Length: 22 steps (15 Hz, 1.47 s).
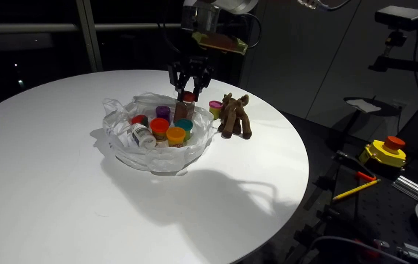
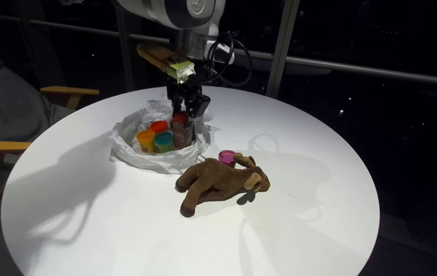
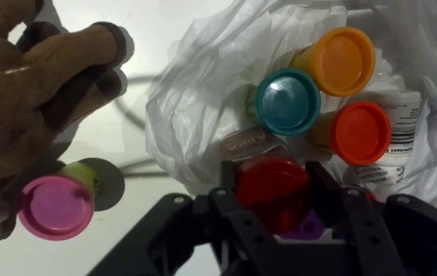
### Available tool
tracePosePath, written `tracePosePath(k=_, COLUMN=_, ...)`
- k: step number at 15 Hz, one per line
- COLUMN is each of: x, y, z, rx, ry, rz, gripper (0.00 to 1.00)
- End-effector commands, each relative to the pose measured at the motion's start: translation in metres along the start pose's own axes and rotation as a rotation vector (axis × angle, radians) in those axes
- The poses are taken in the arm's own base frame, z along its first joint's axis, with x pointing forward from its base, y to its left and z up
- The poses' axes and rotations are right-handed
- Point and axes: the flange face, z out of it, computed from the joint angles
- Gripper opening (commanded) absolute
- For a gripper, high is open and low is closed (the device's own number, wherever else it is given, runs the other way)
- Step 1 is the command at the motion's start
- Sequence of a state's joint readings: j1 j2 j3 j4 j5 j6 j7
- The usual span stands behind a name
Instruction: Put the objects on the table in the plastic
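Note:
My gripper (image 3: 271, 174) is shut on the red cap of a brown bottle (image 1: 184, 113), a finger on each side. The bottle is inside the plastic (image 1: 165, 161), near its wall; whether its base rests there is hidden. Sharing the plastic are an orange-lidded cup (image 3: 342, 61), a teal one (image 3: 287, 101), a red one (image 3: 360, 133), a purple one (image 1: 163, 112) and a white labelled bottle (image 1: 143, 136) on its side. Outside, on the white table (image 1: 66, 205), a pink-lidded cup (image 3: 57, 207) stands beside a brown plush animal (image 2: 222, 178).
The thin, crumpled walls of the plastic are below the gripper's fingers. A red and green item (image 1: 140, 120) lies by the white bottle. Beyond the round table are a chair (image 2: 7, 103) and a dark side bench with a yellow emergency button box (image 1: 383, 154).

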State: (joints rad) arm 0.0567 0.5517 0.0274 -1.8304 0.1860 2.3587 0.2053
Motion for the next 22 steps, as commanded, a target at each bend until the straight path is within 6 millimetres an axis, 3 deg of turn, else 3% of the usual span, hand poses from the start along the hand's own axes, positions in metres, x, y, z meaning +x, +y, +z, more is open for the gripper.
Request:
tracePosePath(k=1, x=0.006, y=-0.007, z=0.007, rx=-0.024, ry=-0.007, rz=-0.016, gripper=0.24)
tracePosePath(k=2, x=0.008, y=-0.008, z=0.009, rx=-0.035, ry=-0.006, rz=-0.018, gripper=0.24)
tracePosePath(k=3, x=0.010, y=-0.010, z=0.009, rx=-0.039, ry=-0.001, rz=-0.019, gripper=0.74)
tracePosePath(k=5, x=0.015, y=-0.018, z=0.000, rx=-0.037, ry=0.034, rz=-0.025, gripper=0.80)
tracePosePath(k=8, x=0.019, y=-0.029, z=-0.028, rx=-0.038, ry=0.103, rz=-0.033, gripper=1.00)
tracePosePath(k=11, x=0.020, y=-0.026, z=-0.058, rx=-0.042, ry=0.133, rz=0.046, gripper=1.00)
tracePosePath(k=14, x=0.024, y=0.001, z=-0.069, rx=-0.044, ry=0.112, rz=0.196, gripper=1.00)
tracePosePath(k=22, x=0.044, y=0.080, z=-0.003, rx=-0.018, ry=-0.090, rz=0.418, gripper=1.00)
